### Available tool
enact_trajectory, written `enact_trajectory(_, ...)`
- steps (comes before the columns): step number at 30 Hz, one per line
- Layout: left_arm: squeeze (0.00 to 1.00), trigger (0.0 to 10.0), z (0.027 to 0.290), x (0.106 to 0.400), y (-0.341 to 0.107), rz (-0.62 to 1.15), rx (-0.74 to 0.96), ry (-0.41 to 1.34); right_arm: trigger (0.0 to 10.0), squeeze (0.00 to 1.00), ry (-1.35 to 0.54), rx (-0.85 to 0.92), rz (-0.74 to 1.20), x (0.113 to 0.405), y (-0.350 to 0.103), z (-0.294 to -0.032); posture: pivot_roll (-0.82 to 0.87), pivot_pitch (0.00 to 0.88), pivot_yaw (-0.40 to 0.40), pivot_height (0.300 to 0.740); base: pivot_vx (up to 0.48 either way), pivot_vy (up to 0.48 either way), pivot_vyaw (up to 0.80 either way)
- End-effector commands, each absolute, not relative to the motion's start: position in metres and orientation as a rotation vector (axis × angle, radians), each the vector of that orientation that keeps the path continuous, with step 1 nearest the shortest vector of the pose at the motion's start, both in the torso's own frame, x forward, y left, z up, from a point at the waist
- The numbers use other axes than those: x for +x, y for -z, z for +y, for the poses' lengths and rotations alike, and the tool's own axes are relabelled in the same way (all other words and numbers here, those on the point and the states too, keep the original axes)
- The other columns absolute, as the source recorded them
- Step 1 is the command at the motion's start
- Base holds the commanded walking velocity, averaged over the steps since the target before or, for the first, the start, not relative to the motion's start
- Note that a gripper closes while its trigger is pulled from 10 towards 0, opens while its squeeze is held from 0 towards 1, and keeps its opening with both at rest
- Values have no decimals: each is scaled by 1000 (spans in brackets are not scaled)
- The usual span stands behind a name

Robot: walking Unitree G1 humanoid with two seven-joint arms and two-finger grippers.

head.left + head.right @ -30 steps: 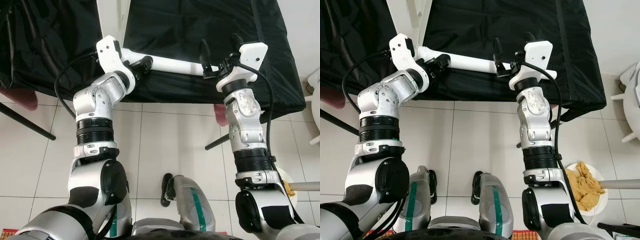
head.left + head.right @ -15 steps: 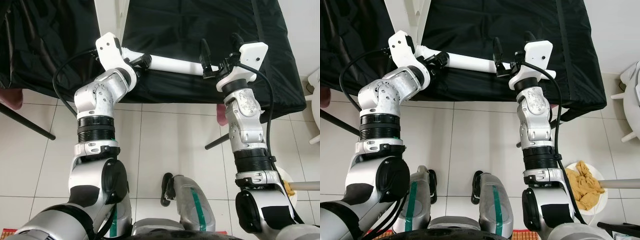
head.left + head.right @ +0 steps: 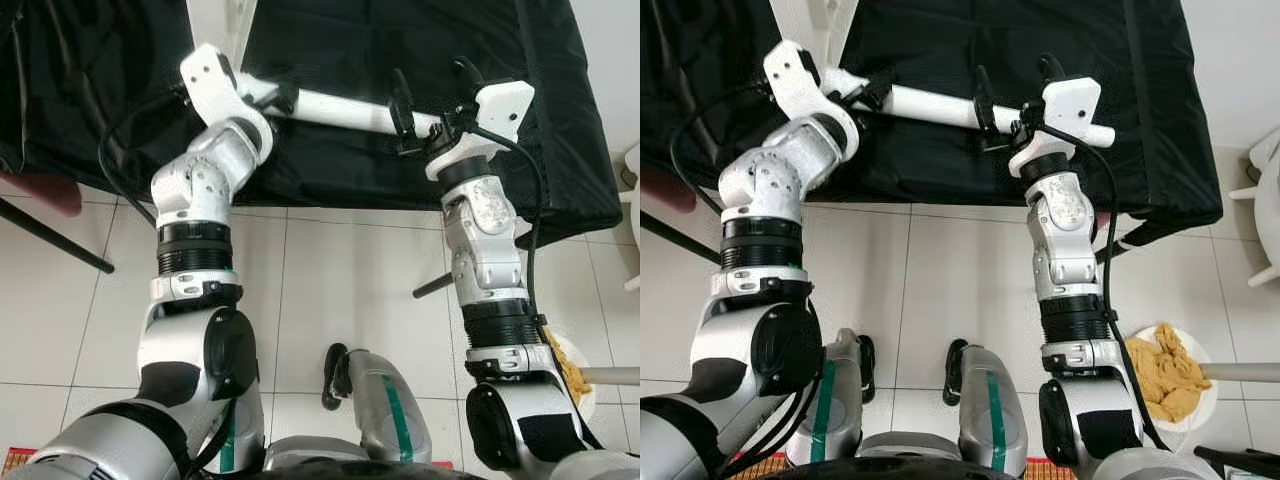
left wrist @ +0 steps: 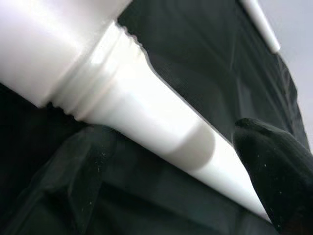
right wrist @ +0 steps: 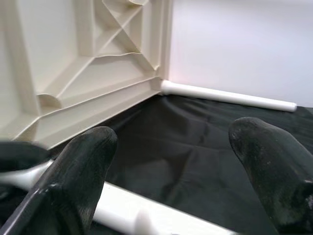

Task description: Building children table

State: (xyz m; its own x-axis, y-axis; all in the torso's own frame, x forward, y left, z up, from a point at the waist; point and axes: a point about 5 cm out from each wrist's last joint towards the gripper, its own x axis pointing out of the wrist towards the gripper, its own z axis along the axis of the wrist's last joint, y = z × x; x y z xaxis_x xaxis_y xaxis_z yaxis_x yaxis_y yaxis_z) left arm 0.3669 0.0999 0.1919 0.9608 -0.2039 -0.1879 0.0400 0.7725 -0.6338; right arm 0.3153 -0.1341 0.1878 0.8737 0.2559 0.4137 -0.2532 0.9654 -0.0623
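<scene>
A white table leg (image 3: 345,108) hangs level over the black cloth. My left gripper (image 3: 280,98) is open around its left end, close to the threaded part (image 4: 83,93). My right gripper (image 3: 430,80) stands open at the leg's right end, which crosses low between its two spread fingers (image 5: 88,161) near the palm. Beyond the cloth the ribbed cream underside of the children's tabletop (image 5: 88,63) stands on edge. Another white leg (image 5: 230,95) sticks out from its corner.
The black cloth (image 3: 400,40) covers a table in front of me and hangs down to the tiled floor. A plate of yellow-brown stuff (image 3: 1170,375) sits on the floor by my right foot. A white chair (image 3: 1265,170) stands at the right, a dark red object (image 3: 50,190) at the left.
My left wrist has swung up and forward, carrying the leg's left end a little farther over the cloth. The right gripper has shifted slightly with it and stays open.
</scene>
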Motion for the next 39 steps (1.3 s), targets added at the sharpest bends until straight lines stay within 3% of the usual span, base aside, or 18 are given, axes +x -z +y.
enact_trajectory(1, 0, 10000, 54, 365, -233, 130, -794, 279, 10000, 0, -280, -8, -453, 313, -190, -133, 89, 75, -49, 740, 0, 0, 0)
enact_trajectory(15, 0, 10000, 51, 368, -227, 156, -808, 263, 10000, 0, -297, -31, -471, 312, -194, -133, 84, 75, -47, 740, 0, 0, 0)
enact_trajectory(24, 0, 10000, 44, 350, -199, 264, -571, 388, 10000, 0, -296, -46, -485, 312, -199, -136, 93, 77, -47, 740, 0, 0, 0)
enact_trajectory(39, 0, 10000, 62, 343, -171, 327, -485, 295, 10000, 0, -297, -49, -501, 313, -204, -137, 88, 93, -54, 740, 0, 0, 0)
